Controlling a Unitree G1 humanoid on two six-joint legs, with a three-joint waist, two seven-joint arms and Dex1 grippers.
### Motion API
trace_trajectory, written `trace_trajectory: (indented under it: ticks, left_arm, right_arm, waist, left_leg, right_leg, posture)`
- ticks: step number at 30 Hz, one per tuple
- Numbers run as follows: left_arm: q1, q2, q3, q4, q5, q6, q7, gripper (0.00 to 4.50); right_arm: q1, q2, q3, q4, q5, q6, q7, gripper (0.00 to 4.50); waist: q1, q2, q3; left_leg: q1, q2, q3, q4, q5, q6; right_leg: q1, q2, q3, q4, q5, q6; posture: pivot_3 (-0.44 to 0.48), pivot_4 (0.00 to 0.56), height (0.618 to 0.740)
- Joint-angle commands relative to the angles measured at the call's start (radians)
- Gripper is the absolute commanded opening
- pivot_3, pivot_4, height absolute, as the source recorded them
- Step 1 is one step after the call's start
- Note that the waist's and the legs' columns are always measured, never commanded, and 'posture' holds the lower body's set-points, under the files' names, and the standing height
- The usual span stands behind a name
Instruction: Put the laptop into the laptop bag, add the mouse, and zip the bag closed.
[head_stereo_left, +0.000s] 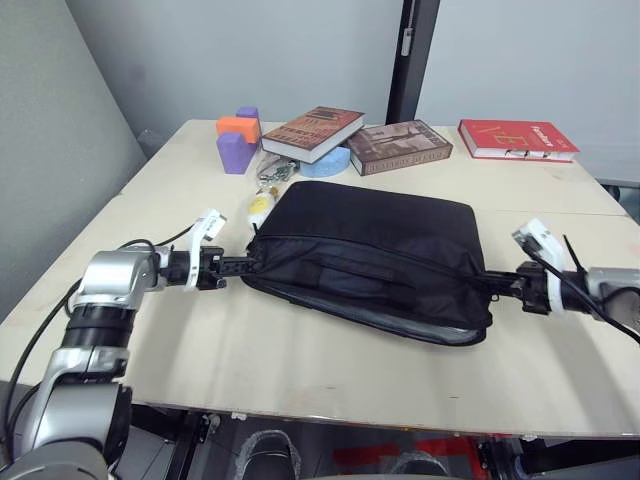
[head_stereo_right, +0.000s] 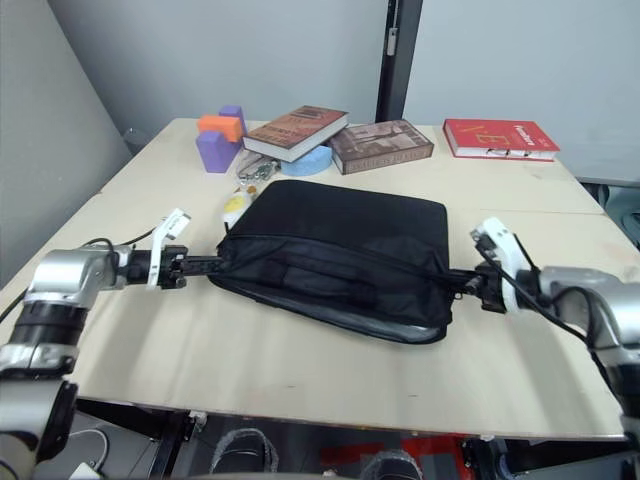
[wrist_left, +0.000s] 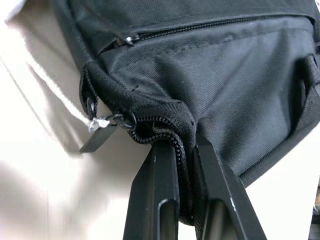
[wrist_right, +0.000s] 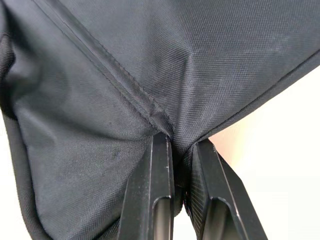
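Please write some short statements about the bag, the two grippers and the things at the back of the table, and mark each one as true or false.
1. The left gripper is shut on a corner of the laptop bag. True.
2. The right gripper hangs open above the bag. False: its fingers pinch the fabric at the bag's opposite end.
3. The bag lies flat on the table. True.
4. Three books lie at the far side of the table, one of them a red book. True.
5. The purple block sits on top of the bag. False: it stands on the table behind the bag.
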Motion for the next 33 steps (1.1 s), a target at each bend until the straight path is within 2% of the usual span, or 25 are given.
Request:
trace_trajectory:
  ticks: [1, 4, 12, 22, 23, 24, 25, 27, 31, 33]
  left_arm:
    - [0.066, 0.010, -0.001, -0.275, -0.163, 0.043, -0.053, 0.00]
    - [0.132, 0.025, 0.017, -0.344, -0.180, 0.061, -0.007, 0.00]
    - [0.207, -0.043, 0.117, -0.491, -0.258, 0.171, 0.166, 0.00]
    - [0.223, -0.015, 0.048, -0.491, -0.252, 0.107, 0.200, 0.00]
    - [0.220, -0.010, 0.047, -0.483, -0.253, 0.109, 0.201, 0.42]
    - [0.219, -0.004, 0.051, -0.480, -0.261, 0.108, 0.193, 0.87]
    - [0.216, 0.000, 0.057, -0.479, -0.271, 0.110, 0.189, 1.07]
    - [0.208, 0.010, 0.064, -0.467, -0.269, 0.103, 0.203, 1.90]
    - [0.216, 0.064, 0.064, -0.462, -0.288, 0.088, 0.184, 3.27]
    - [0.222, 0.099, 0.078, -0.456, -0.311, 0.087, 0.162, 3.29]
  right_arm:
    - [-0.116, 0.003, 0.051, 0.023, -0.036, -0.109, 0.071, 0.05]
    - [-0.159, 0.008, 0.083, 0.062, -0.062, -0.130, 0.110, 0.05]
    - [-0.177, 0.021, 0.107, 0.078, -0.103, -0.152, 0.162, 0.05]
    - [-0.181, 0.056, 0.125, 0.109, -0.155, -0.144, 0.145, 0.05]
    - [-0.185, 0.059, 0.121, 0.107, -0.147, -0.131, 0.150, 0.02]
    - [-0.185, 0.058, 0.116, 0.101, -0.139, -0.123, 0.159, 0.48]
    - [-0.187, 0.057, 0.113, 0.098, -0.134, -0.117, 0.164, 0.98]
    - [-0.186, 0.052, 0.112, 0.093, -0.138, -0.121, 0.170, 1.66]
    - [-0.201, 0.054, 0.111, 0.121, -0.146, -0.124, 0.175, 3.00]
    - [-0.199, 0.048, 0.109, 0.122, -0.143, -0.127, 0.192, 3.64]
  waist:
    - [-0.004, 0.000, 0.000]
    - [-0.006, 0.000, 0.000]
    - [-0.013, 0.000, 0.000]
    - [-0.020, 0.000, 0.000]
    - [-0.020, 0.000, 0.000]
    - [-0.021, 0.000, 0.000]
    - [-0.021, 0.000, 0.000]
    - [-0.021, 0.000, 0.000]
    - [-0.021, 0.000, 0.000]
    - [-0.022, 0.000, 0.000]
  left_leg:
    - [-0.001, 0.000, 0.000, 0.000, 0.000, 0.000]
    - [-0.006, 0.000, 0.000, 0.001, 0.000, 0.000]
    - [-0.007, 0.001, 0.000, 0.006, 0.000, 0.001]
    - [-0.007, 0.002, 0.000, 0.010, -0.002, 0.006]
    - [-0.007, 0.002, 0.000, 0.010, -0.002, 0.006]
    - [-0.007, 0.002, 0.000, 0.010, -0.002, 0.006]
    - [-0.006, 0.002, 0.000, 0.010, -0.002, 0.006]
    - [-0.006, 0.002, 0.000, 0.011, -0.002, 0.006]
    - [-0.006, 0.002, 0.000, 0.013, -0.002, 0.006]
    - [-0.006, 0.002, 0.000, 0.014, -0.002, 0.006]
  right_leg:
    - [-0.002, 0.000, 0.000, 0.000, 0.000, 0.000]
    - [-0.006, 0.000, 0.000, 0.001, 0.000, 0.000]
    - [-0.008, 0.001, 0.001, 0.006, 0.000, 0.000]
    - [-0.008, 0.001, 0.001, 0.010, 0.000, 0.000]
    - [-0.008, 0.001, 0.001, 0.011, 0.000, 0.000]
    - [-0.008, 0.001, 0.001, 0.011, 0.000, 0.000]
    - [-0.008, 0.001, 0.002, 0.011, 0.000, 0.000]
    - [-0.008, 0.001, 0.002, 0.012, 0.000, 0.000]
    - [-0.008, 0.001, 0.002, 0.014, 0.000, -0.001]
    - [-0.008, 0.001, 0.003, 0.015, 0.000, -0.001]
  posture:
    - [0.000, 0.150, 0.740]
    - [0.000, 0.150, 0.740]
    - [0.000, 0.150, 0.740]
    - [0.000, 0.150, 0.740]
    - [0.000, 0.150, 0.740]
    - [0.000, 0.150, 0.740]
    - [0.000, 0.150, 0.740]
    - [0.000, 0.150, 0.740]
    - [0.000, 0.150, 0.740]
    - [0.000, 0.150, 0.740]
